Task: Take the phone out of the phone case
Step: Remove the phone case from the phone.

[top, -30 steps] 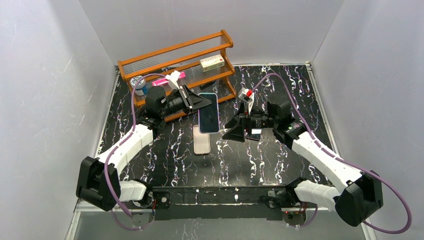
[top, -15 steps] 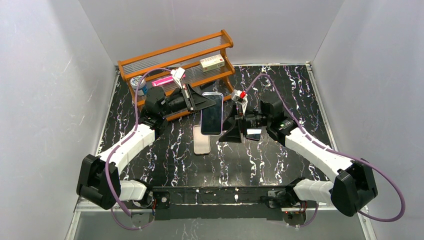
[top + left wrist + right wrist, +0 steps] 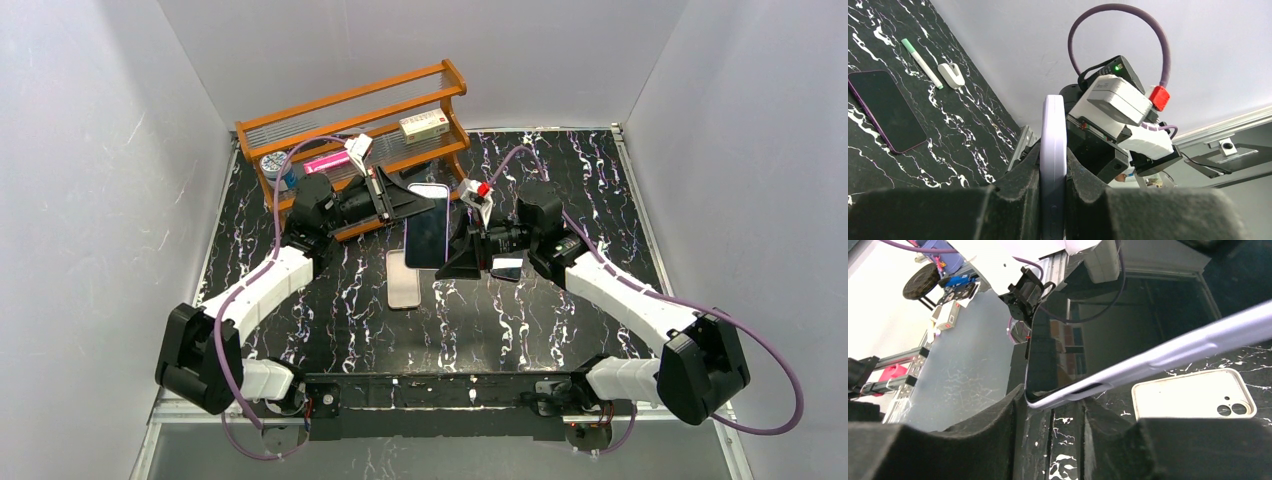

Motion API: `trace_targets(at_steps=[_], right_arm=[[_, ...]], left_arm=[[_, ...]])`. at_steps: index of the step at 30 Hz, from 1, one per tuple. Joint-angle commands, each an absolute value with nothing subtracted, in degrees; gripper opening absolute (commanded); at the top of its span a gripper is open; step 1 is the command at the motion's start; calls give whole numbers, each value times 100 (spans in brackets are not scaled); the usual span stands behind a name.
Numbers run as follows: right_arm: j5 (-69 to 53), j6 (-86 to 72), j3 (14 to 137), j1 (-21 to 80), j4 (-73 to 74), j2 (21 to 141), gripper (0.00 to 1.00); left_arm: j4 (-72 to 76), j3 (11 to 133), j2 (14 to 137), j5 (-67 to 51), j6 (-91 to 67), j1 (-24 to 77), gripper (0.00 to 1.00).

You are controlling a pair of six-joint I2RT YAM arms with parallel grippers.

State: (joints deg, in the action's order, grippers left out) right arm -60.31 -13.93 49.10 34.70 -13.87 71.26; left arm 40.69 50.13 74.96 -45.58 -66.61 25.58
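My left gripper [image 3: 412,206] is shut on the top edge of a phone with a lilac rim and dark screen [image 3: 428,226] and holds it upright above the table. In the left wrist view the pads [image 3: 1023,175] pinch its thin edge [image 3: 1053,130]. My right gripper [image 3: 447,262] is open at the phone's lower right corner. In the right wrist view that corner [image 3: 1048,390] sits between my open fingers [image 3: 998,425], and a dark slit shows along the lilac rim there. A pale, flat case-shaped thing with a camera cutout [image 3: 403,280] lies on the table below; it also shows in the right wrist view [image 3: 1188,397].
An orange wooden rack [image 3: 360,120] with small boxes stands at the back, close behind the left gripper. A second dark phone [image 3: 885,110] lies on the black marble table [image 3: 560,170] under the right arm, with a green pen [image 3: 921,63] and a small white object [image 3: 951,75] beyond it.
My right gripper has moved left until its open fingers reach the phone's corner. My left gripper has shifted the held phone slightly to the right.
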Motion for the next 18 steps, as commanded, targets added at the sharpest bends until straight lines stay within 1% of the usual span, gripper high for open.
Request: trace_targets(at_steps=[1,3,7,12,15,18], right_arm=[[-6106,-1213,5239,3497,-1736,7140,41],[-6105,-1088,5299,3492,-1656,7167,35],[-6109,-776,5426,3494,-1375,7255,27],[-6017,-470,5578,3489,-1121,7353,7],[-5901,-290,5645,3490,-993,7368,1],[-5641,66,5741,3490,-623,7393,1]], left_arm=[[4499,5283,7554,-4657,-7090,2672,0],[4517,5290,7604,-4654,-7209,2712,0],[4534,5355,7807,-4743,-7688,2731,0],[4548,5461,7919,-4821,-7928,2777,0],[4555,5505,7962,-4868,-8119,2782,0],[4553,5555,7986,-4921,-8252,2791,0]])
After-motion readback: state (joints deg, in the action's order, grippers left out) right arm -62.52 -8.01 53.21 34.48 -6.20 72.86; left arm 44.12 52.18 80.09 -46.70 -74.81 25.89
